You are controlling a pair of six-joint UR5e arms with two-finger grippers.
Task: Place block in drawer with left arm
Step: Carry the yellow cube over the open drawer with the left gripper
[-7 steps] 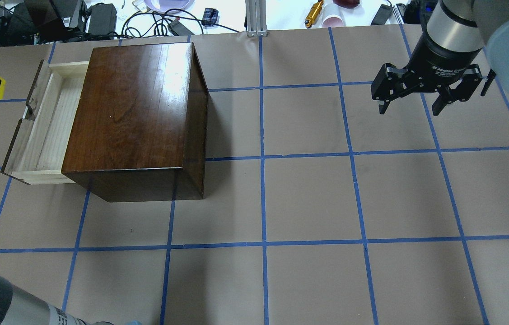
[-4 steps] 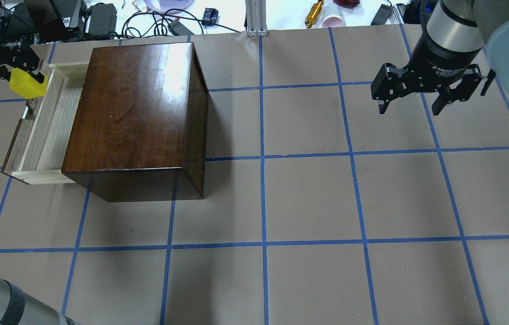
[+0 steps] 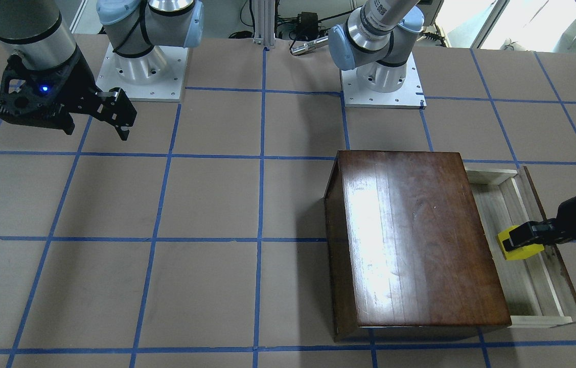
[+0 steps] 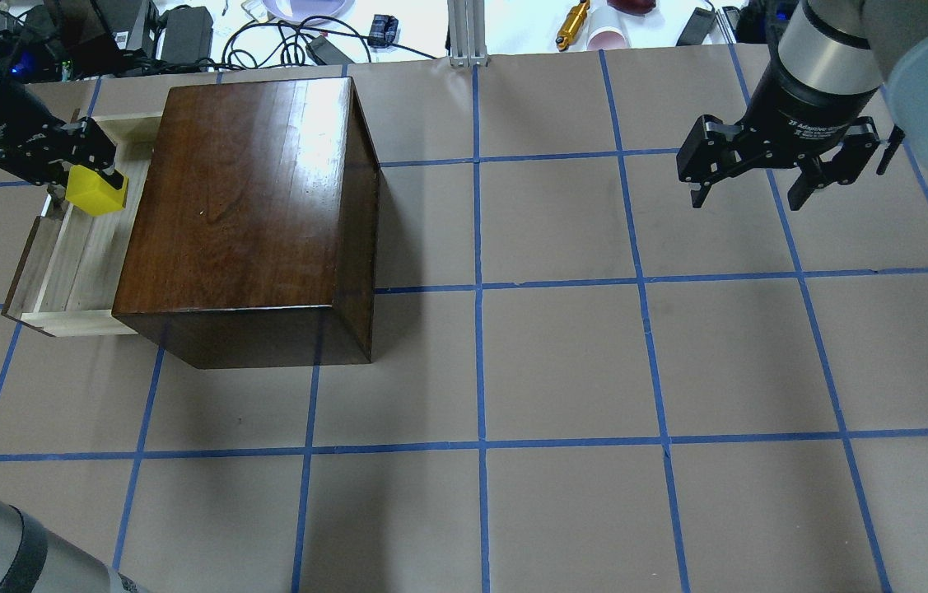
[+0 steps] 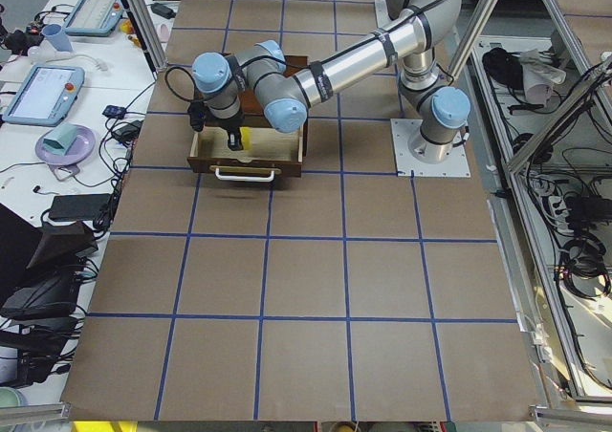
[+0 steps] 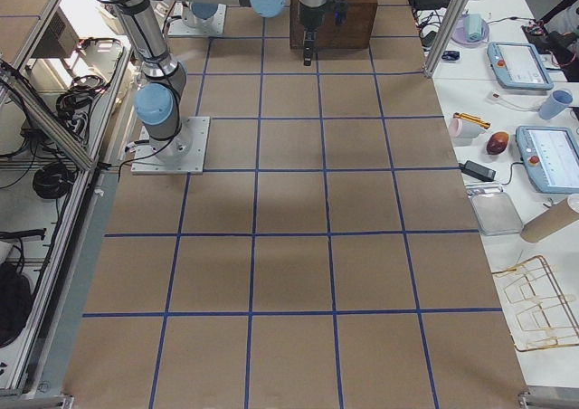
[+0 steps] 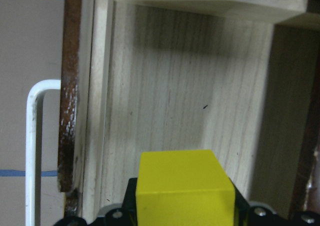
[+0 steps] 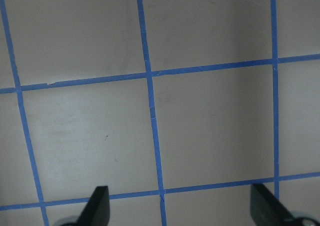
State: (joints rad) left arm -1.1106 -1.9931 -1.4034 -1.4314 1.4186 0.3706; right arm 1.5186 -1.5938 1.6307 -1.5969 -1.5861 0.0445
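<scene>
The yellow block [image 4: 98, 190] is held in my left gripper [image 4: 89, 169], which is shut on it above the open drawer [image 4: 68, 255]. The drawer is pulled out of the dark-brown wooden box [image 4: 245, 210]. In the front-facing view the block [image 3: 519, 244] hangs over the drawer's pale floor [image 3: 525, 276], held by the left gripper [image 3: 528, 236]. The left wrist view shows the block [image 7: 182, 186] over the drawer floor [image 7: 165, 111], with the metal pull [image 7: 34, 136] at the left. My right gripper [image 4: 748, 177] is open and empty, above the table at the far right.
The box [image 3: 415, 240] stands on the brown paper-covered table with a blue tape grid. Cables and devices [image 4: 184, 33] lie beyond the table's far edge. The right wrist view shows bare table under the right gripper's fingertips [image 8: 97, 203].
My left gripper has moved right with the yellow block, from outside the drawer's front panel to above the drawer's inside. The right arm has not moved.
</scene>
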